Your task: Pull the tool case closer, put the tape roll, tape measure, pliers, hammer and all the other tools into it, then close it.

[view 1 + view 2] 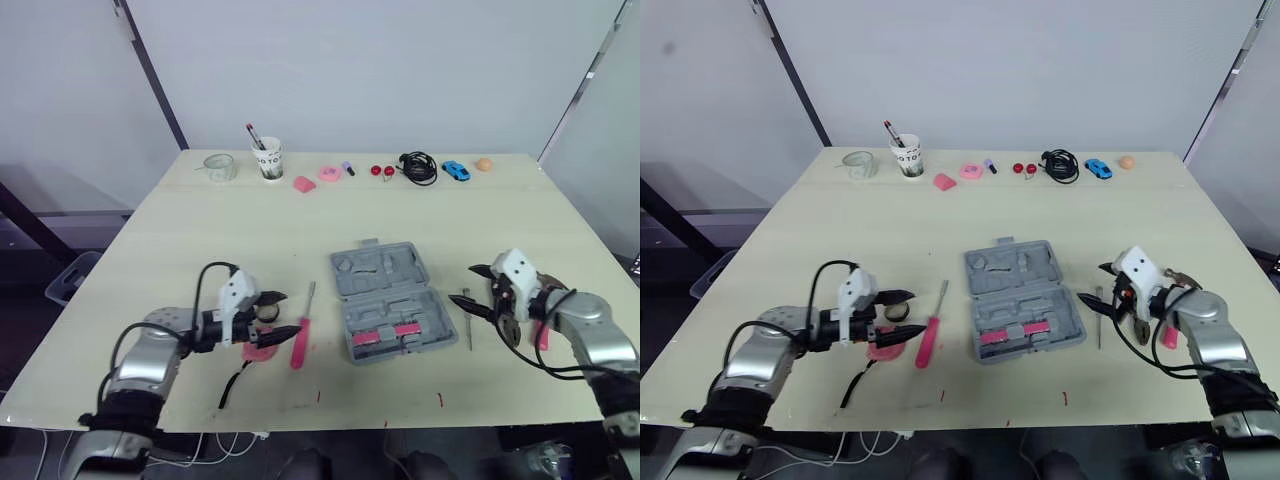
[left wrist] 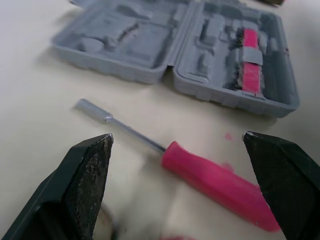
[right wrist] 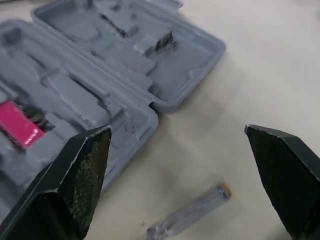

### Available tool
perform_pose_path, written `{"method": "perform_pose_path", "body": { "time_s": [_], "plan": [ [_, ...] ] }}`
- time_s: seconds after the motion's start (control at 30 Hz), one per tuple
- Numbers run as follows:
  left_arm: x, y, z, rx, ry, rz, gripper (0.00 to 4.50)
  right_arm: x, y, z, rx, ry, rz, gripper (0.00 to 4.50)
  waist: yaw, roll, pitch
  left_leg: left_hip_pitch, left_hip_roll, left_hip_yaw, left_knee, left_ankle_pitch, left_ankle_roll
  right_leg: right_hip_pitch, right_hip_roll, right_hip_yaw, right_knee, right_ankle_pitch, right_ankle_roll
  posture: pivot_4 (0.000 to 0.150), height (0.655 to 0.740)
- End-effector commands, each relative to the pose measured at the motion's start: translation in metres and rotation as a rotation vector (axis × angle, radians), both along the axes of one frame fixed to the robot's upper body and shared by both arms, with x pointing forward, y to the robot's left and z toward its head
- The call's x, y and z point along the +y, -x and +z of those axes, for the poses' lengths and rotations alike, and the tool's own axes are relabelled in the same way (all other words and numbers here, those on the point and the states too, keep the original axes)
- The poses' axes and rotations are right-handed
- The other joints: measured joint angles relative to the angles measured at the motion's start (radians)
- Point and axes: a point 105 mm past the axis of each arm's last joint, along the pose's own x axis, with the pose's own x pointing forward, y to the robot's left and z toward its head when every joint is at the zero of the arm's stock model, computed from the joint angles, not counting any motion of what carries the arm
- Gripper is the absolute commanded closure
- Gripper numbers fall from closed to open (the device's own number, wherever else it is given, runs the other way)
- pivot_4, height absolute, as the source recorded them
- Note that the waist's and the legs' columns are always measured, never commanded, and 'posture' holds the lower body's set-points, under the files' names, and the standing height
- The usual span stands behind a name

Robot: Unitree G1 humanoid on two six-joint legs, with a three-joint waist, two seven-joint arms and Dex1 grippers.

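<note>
The gray tool case [image 1: 385, 300] lay open and flat in the middle of the table [image 1: 250, 230], between the two arms. Some pink tools [image 1: 385, 335] sat in the half nearer the robot. The left claw [image 1: 290, 312] was spread wide and held nothing. It pointed at the case, and a pink screwdriver [image 2: 215, 182] lay on the table just beside it. The right claw [image 1: 474, 288] was spread wide too and was empty. A small clear screwdriver [image 3: 190, 215] lay between it and the case.
</note>
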Motion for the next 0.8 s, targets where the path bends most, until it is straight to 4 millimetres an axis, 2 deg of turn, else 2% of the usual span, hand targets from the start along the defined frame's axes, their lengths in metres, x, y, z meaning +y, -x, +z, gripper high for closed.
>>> {"method": "perform_pose_path", "body": {
  "time_s": [0.03, 0.07, 0.17, 0.23, 0.27, 0.3, 0.33, 0.37, 0.4, 0.43, 0.8],
  "plan": [
    [-0.008, -0.011, 0.006, -0.034, -0.013, -0.030, 0.00, -0.003, -0.012, 0.005, -0.027, 0.043, -0.021, 0.54, 0.000, 0.000, 0.000, -0.002, 0.000, 0.000, 0.001, 0.000, 0.000, -0.001, 0.001, 0.000, 0.000, 0.000, 0.000, 0.150, 0.7400],
    [-0.011, -0.014, 0.006, -0.038, -0.012, -0.037, 0.00, -0.003, -0.016, 0.005, -0.028, 0.044, -0.029, 0.87, 0.000, 0.000, 0.000, -0.003, 0.001, 0.000, 0.001, 0.000, 0.000, -0.001, 0.002, 0.000, 0.000, 0.000, 0.000, 0.150, 0.7400],
    [-0.022, -0.024, 0.006, -0.016, -0.008, -0.050, 0.91, 0.007, -0.023, 0.003, -0.022, 0.070, -0.014, 2.35, -0.002, 0.000, 0.000, -0.003, 0.001, 0.000, 0.001, 0.000, 0.000, -0.001, 0.003, 0.000, 0.000, 0.000, 0.000, 0.150, 0.7400],
    [-0.027, -0.027, 0.005, -0.010, -0.010, -0.067, 1.91, 0.009, -0.026, -0.002, -0.019, 0.096, -0.010, 3.37, -0.004, 0.000, 0.000, -0.003, 0.001, 0.000, 0.001, 0.000, 0.000, -0.001, 0.003, 0.000, 0.000, 0.000, 0.000, 0.150, 0.7400],
    [-0.028, -0.028, 0.004, -0.010, -0.012, -0.073, 2.09, 0.010, -0.028, -0.003, -0.021, 0.106, -0.011, 3.55, -0.007, 0.000, 0.000, -0.003, 0.001, 0.000, 0.001, 0.000, 0.000, -0.001, 0.003, 0.000, 0.000, 0.000, 0.000, 0.150, 0.7400],
    [-0.029, -0.029, 0.003, -0.005, -0.017, -0.083, 2.71, 0.011, -0.029, -0.003, -0.023, 0.107, -0.012, 4.23, -0.009, 0.000, 0.000, -0.003, 0.001, 0.000, 0.001, 0.000, 0.000, -0.001, 0.003, 0.000, 0.000, 0.001, 0.001, 0.150, 0.7400],
    [-0.030, -0.029, 0.003, -0.001, -0.020, -0.089, 3.25, 0.013, -0.031, -0.004, -0.023, 0.106, -0.012, 4.50, -0.010, 0.000, 0.000, -0.003, 0.001, 0.000, 0.001, 0.000, 0.000, -0.001, 0.003, 0.000, 0.000, 0.001, 0.001, 0.150, 0.7400],
    [-0.031, -0.032, 0.003, 0.010, -0.011, -0.080, 3.52, 0.015, -0.032, -0.005, -0.021, 0.106, -0.012, 4.50, -0.014, 0.000, 0.000, -0.003, 0.001, 0.000, 0.001, 0.000, 0.000, -0.001, 0.003, 0.000, 0.000, 0.001, 0.001, 0.150, 0.7400],
    [-0.032, -0.034, 0.003, 0.014, -0.009, -0.073, 4.11, 0.017, -0.034, -0.007, -0.018, 0.116, -0.012, 4.50, -0.016, 0.000, 0.000, -0.003, 0.001, 0.000, 0.001, 0.000, 0.000, -0.001, 0.003, 0.000, 0.000, 0.001, 0.001, 0.150, 0.7400],
    [-0.032, -0.035, 0.002, 0.017, -0.012, -0.072, 4.47, 0.018, -0.035, -0.009, -0.020, 0.130, -0.009, 4.50, -0.019, 0.000, 0.000, -0.004, 0.001, 0.000, 0.001, 0.000, 0.000, -0.001, 0.003, -0.001, 0.000, 0.001, 0.001, 0.150, 0.7400],
    [-0.039, -0.041, -0.007, 0.033, -0.045, -0.082, 4.47, 0.040, -0.041, -0.019, -0.032, 0.135, 0.024, 4.50, -0.027, 0.000, 0.000, -0.003, 0.001, -0.002, 0.001, 0.000, 0.000, -0.001, 0.003, 0.000, 0.001, 0.001, 0.001, 0.150, 0.7400]
  ]
}}
